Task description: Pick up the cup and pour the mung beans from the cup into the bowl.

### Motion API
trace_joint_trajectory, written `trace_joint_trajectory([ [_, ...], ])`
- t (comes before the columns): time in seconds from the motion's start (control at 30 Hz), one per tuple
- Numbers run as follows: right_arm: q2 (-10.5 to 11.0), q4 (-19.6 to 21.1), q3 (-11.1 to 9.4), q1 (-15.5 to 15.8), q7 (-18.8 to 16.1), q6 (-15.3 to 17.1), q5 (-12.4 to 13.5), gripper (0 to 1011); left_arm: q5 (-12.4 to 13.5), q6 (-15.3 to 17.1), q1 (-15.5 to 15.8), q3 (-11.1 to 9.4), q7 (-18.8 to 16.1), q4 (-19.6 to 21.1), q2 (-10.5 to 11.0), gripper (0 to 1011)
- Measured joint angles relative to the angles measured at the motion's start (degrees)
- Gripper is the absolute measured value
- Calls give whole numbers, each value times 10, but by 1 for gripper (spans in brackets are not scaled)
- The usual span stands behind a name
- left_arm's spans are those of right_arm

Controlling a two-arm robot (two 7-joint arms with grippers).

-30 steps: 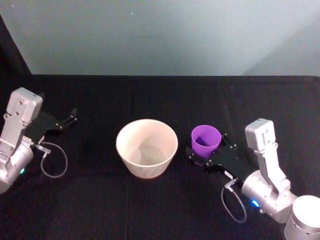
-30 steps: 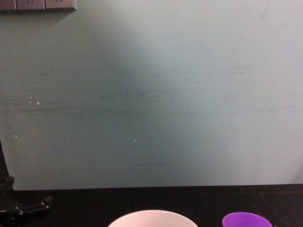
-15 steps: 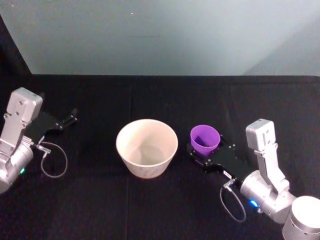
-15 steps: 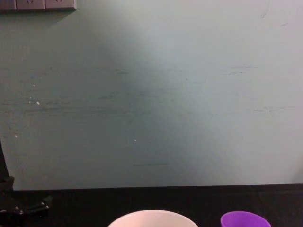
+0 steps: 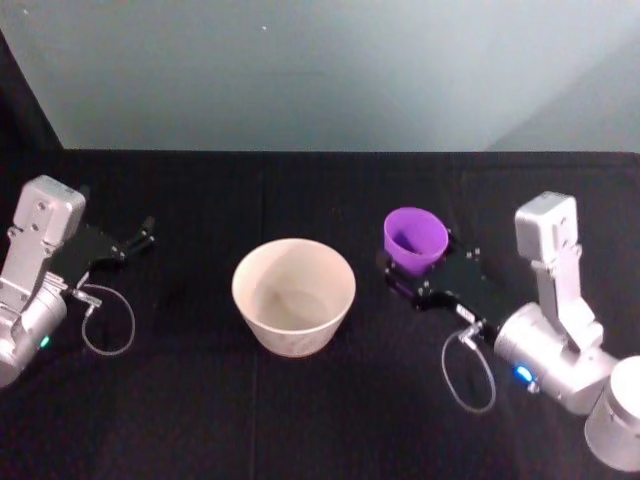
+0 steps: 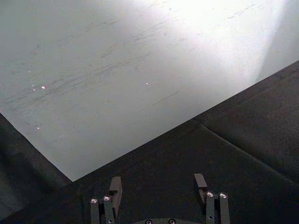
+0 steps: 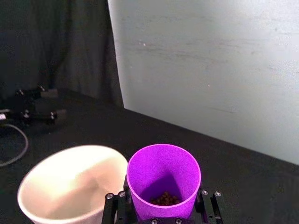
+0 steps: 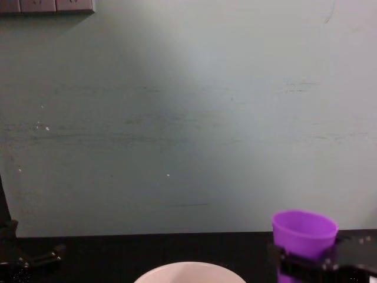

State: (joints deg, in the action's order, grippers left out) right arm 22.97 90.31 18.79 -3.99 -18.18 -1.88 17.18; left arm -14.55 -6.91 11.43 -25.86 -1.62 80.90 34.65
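Rising since a second ago, the cup (image 5: 415,238) is now showing higher and farther back in the head view, and in the chest view its rim and upper body (image 8: 304,233) are showing where before only the rim was peeking in. The right tool (image 5: 418,262) is gripping the cup low on its sides, its fingers closed against the purple plastic on both flanks and the cup staying upright. The cup is probably hanging clear of the tabletop (image 5: 300,400), though its base is hidden behind the tool. In the right wrist view a small heap of dark mung beans (image 7: 163,199) is lying at the bottom of the cup (image 7: 163,175). The bowl (image 5: 290,335) is sitting at the middle of the tabletop, just to the left of the cup and not touching it, and its inside is looking bare. The left tool (image 5: 140,235) is resting at the far left of the tabletop, well apart from the bowl, its fingers (image 6: 115,184) spread wide and holding nothing.
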Motion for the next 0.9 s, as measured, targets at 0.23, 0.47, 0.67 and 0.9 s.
trace_joint_trajectory([
  [0.23,5,32,-9,-12,-13,39,2,723,0,0,0,0,0,0,0,1000],
  [0.47,4,33,-11,-18,-16,46,0,723,0,0,0,0,0,0,0,1000],
  [0.67,4,33,-10,-18,-16,46,0,723,0,0,0,0,0,0,0,1000],
  [0.9,4,33,-10,-17,-15,45,0,723,0,0,0,0,0,0,0,1000],
])
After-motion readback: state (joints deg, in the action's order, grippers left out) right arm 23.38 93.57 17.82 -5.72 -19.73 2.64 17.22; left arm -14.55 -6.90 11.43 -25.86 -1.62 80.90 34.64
